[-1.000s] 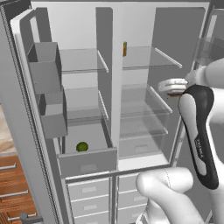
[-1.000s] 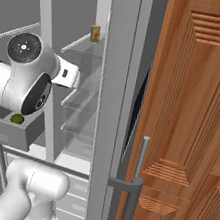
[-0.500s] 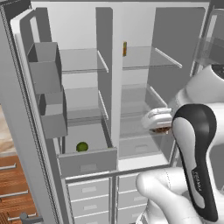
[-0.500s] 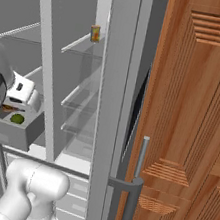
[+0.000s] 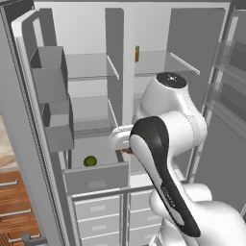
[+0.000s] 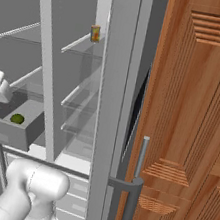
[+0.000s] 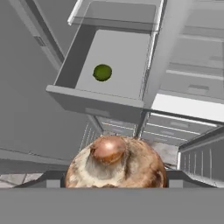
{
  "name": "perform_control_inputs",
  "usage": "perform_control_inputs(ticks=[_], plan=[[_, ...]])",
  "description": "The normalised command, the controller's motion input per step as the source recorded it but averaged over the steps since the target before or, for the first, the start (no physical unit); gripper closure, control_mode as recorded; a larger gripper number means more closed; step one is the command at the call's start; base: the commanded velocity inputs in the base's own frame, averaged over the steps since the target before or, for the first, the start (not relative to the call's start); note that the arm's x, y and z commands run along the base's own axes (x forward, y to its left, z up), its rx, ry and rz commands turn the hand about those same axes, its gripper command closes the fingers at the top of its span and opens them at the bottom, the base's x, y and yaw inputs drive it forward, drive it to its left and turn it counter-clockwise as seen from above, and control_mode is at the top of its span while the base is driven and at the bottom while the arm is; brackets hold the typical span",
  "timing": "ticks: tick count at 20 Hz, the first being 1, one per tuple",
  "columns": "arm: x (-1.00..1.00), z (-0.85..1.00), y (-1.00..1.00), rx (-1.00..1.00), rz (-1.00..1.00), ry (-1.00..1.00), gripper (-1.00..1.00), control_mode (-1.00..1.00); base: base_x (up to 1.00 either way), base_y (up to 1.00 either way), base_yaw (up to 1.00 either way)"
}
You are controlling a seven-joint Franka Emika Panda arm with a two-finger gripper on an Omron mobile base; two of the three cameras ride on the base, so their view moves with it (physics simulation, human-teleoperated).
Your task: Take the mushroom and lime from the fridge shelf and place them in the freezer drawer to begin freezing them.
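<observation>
Through the hand view I saw the mushroom [image 7: 114,164] gripped between the gripper's [image 7: 114,181] two fingers, at the six o'clock edge of the picture. It looked round and mottled tan, with a glossy, darker reddish-brown knob on top facing the camera. Beyond it, toward eleven o'clock, the freezer drawer [image 7: 94,105] stood pulled out, a shallow grey box with a flat front panel. The lime [image 7: 102,72] lay on its floor, a small dark green ball, apart from the walls.

From the left base view I saw the lime [image 5: 90,161] in the drawer [image 5: 96,178] at about eight o'clock of the arm's elbow, and a sliver of brown mushroom [image 5: 128,151] just right of the drawer's side wall. A clear fridge shelf [image 5: 91,67] sat higher up, with a narrow yellow-brown item [image 5: 137,53] upright at twelve o'clock.
</observation>
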Motion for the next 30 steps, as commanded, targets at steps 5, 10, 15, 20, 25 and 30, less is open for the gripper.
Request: perform_control_inputs(ticks=[5,10,15,20,25,30], plan=[[0.82,-0.61,0.36,-0.14,0.00,0.00,1.00,-1.00,0.00,0.00,0.00],[0.88,-0.66,0.19,-0.09,0.00,0.02,1.00,-1.00,0.00,0.00,0.00],[0.72,-0.47,0.30,-0.01,0.00,0.02,1.00,-1.00,0.00,0.00,0.00],[0.53,-0.31,0.31,0.00,0.00,0.01,1.00,-1.00,0.00,0.00,0.00],[0.44,-0.35,0.07,-0.03,0.00,0.02,1.00,-1.00,0.00,0.00,0.00],[0.35,-0.41,0.04,0.00,0.00,0.01,1.00,-1.00,0.00,0.00,0.00]])
